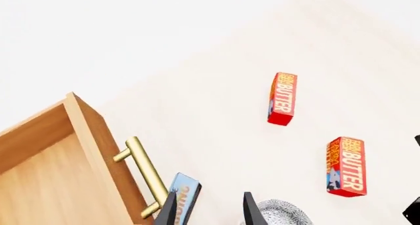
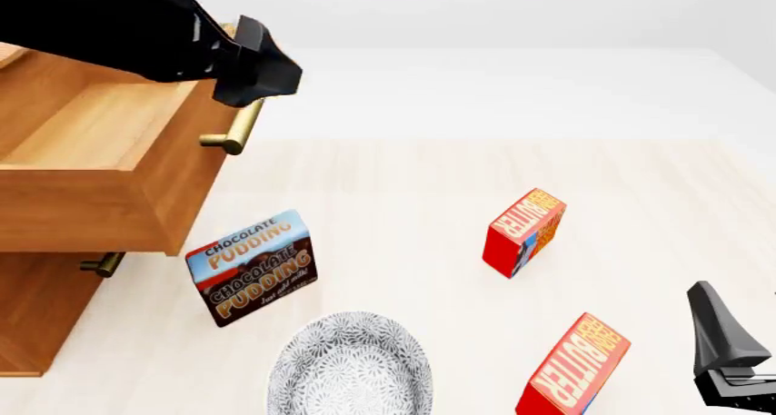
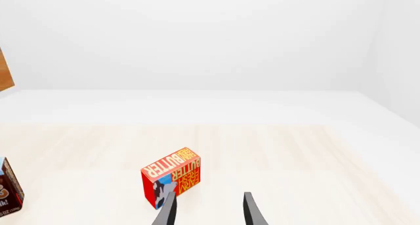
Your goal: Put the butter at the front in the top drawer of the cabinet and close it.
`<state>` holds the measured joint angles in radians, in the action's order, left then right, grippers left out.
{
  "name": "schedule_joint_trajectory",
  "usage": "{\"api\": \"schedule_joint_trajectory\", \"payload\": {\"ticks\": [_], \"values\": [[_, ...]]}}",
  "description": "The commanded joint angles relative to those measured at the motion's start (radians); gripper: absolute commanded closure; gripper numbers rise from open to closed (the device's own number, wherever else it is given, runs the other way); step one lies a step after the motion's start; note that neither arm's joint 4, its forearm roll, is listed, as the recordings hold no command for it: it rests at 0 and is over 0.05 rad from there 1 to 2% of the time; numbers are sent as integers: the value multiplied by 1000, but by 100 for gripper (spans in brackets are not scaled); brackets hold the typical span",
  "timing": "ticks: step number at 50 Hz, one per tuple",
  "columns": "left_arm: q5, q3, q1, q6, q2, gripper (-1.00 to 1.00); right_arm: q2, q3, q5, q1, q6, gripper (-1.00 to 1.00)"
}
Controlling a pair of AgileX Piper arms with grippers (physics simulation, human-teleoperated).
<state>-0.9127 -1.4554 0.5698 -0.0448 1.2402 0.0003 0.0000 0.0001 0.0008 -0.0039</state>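
Two butter cartons stand on the table. The butter (image 2: 573, 368) at the front is red with an orange lettered face and stands just left of my right gripper (image 2: 725, 353); it also shows in the left wrist view (image 1: 345, 166). The right gripper (image 3: 208, 212) is open and empty. The top drawer (image 2: 85, 152) of the cabinet (image 2: 36, 315) is pulled out, and nothing shows in the part of its inside that I can see. My left gripper (image 1: 210, 212) hangs open and empty above the drawer's brass handle (image 2: 233, 129).
The twin butter carton (image 2: 525, 233) stands farther back, ahead of the right gripper (image 3: 172, 182). A Chocolate Pudding box (image 2: 251, 267) sits below the drawer front. A patterned grey bowl (image 2: 349, 368) lies near the front edge. A lower drawer handle (image 2: 104, 265) pokes out.
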Motion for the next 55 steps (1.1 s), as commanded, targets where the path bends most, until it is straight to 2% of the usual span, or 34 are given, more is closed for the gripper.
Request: {"api": "schedule_joint_trajectory", "payload": {"ticks": [1, 26, 35, 48, 55], "values": [[62, 7, 103, -16, 61, -100, 1, 0, 0, 0, 1, -100], [241, 18, 216, 44, 253, -100, 1, 0, 0, 0, 1, -100], [273, -23, 253, 67, 335, -100, 1, 0, 0, 0, 1, -100], [284, -67, 247, 79, 406, -100, 1, 0, 0, 0, 1, -100], [296, -101, 256, 108, 456, -100, 1, 0, 0, 0, 1, -100]]}}
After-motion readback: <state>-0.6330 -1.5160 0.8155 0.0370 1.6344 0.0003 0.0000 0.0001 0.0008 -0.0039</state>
